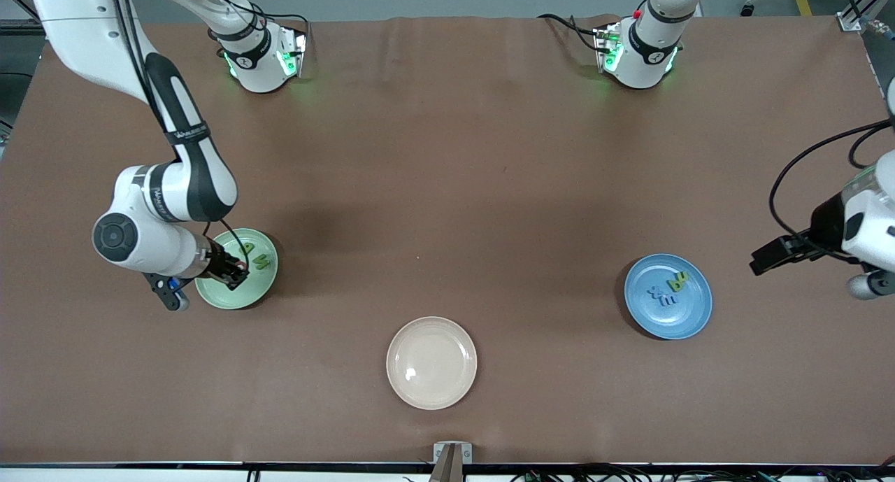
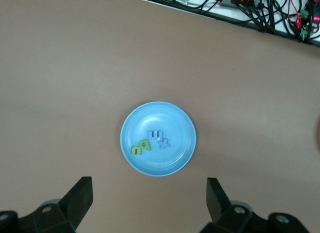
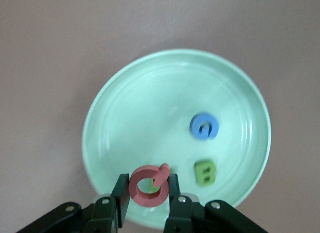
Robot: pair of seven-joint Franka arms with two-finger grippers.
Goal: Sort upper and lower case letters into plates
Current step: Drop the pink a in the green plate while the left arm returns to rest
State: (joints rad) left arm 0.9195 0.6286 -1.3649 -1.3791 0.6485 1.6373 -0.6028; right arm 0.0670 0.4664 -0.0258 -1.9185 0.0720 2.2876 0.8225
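My right gripper (image 3: 148,189) is shut on a red ring-shaped letter (image 3: 148,187), held just above the pale green plate (image 3: 140,118). In that plate lie a blue letter (image 3: 204,127) and a green letter B (image 3: 205,172); another green letter is mostly hidden by the red one. In the front view the right gripper (image 1: 235,275) hangs over the green plate (image 1: 246,296). The blue plate (image 1: 682,321) holds green letters (image 1: 677,281) and blue letters (image 1: 661,296). My left gripper (image 2: 148,189) hangs open and empty above bare table beside the blue plate (image 2: 175,118).
A beige plate (image 1: 431,362) with nothing in it sits nearer to the front camera, between the two coloured plates. Brown table (image 1: 447,188) spreads between the plates and the arm bases. Cables lie past the table edge (image 2: 250,8).
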